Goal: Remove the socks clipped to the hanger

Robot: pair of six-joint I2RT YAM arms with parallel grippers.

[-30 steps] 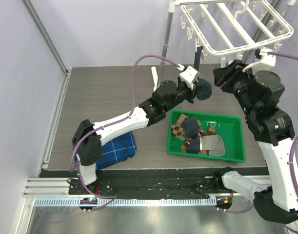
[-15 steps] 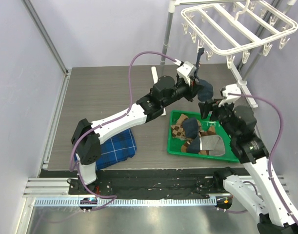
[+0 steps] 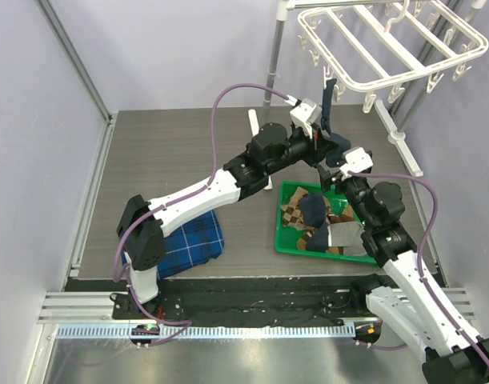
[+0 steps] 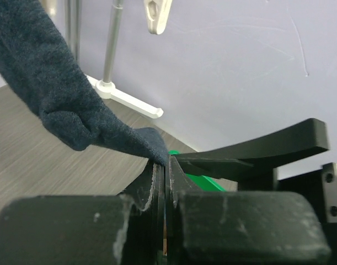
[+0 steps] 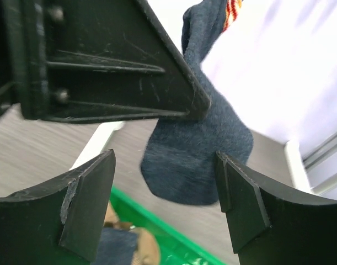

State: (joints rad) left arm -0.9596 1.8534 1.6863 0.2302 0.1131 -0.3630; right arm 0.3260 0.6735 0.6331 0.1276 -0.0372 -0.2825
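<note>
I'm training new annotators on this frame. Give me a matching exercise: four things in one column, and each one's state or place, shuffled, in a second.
1. left gripper
2. right gripper
3. green tray
4. plaid cloth

A. open
B. lies by the left arm's base
C. shut on the navy sock
D. holds several socks

Pairs: 1-C, 2-A, 3-D, 4-B
</note>
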